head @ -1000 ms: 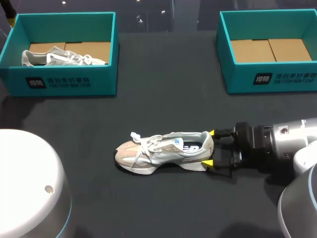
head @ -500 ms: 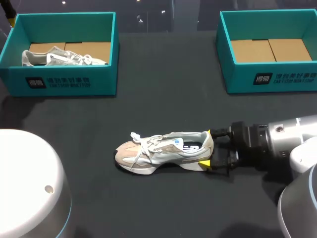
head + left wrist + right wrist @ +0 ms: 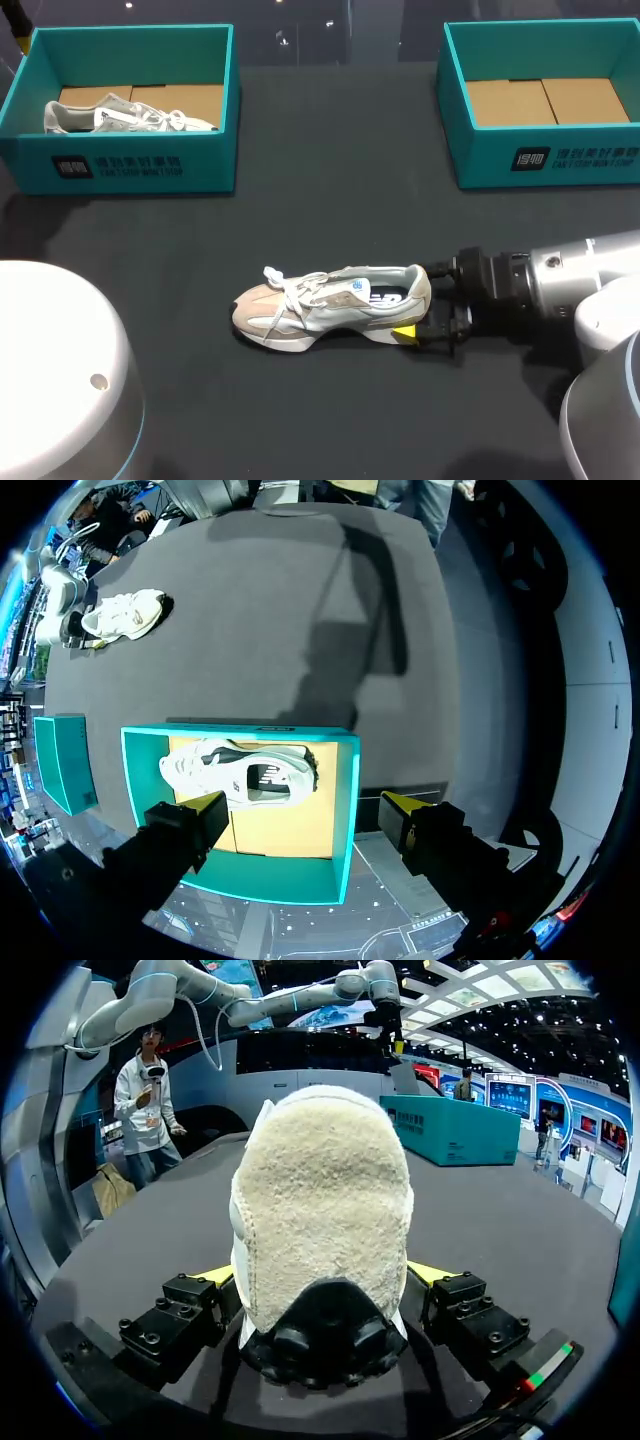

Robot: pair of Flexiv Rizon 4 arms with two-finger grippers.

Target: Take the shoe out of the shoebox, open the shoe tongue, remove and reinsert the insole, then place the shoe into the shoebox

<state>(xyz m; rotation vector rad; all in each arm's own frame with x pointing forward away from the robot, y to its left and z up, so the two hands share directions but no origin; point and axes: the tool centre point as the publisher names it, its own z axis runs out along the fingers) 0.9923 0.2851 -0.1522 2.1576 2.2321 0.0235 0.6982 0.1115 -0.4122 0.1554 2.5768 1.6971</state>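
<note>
A beige and pale grey sneaker (image 3: 330, 305) stands on its sole in the middle of the black table, toe to the left. My right gripper (image 3: 415, 302) comes in from the right and is open, its fingers straddling the heel; only the near yellow tip (image 3: 404, 334) shows. In the right wrist view the fuzzy heel (image 3: 320, 1200) fills the space between the open fingers (image 3: 215, 1278). My left gripper (image 3: 305, 810) hangs open above the left teal shoebox (image 3: 345, 810), which holds a second sneaker (image 3: 235, 775).
The left shoebox (image 3: 130, 170) stands at the back left with the second sneaker (image 3: 120, 115) in it. A matching teal box (image 3: 540, 160) at the back right shows only its cardboard floor. My left arm's white housing (image 3: 50, 370) bulks at the front left.
My right gripper has moved left, sliding its open fingers along both sides of the sneaker's heel. The sneaker and the left arm have stayed put.
</note>
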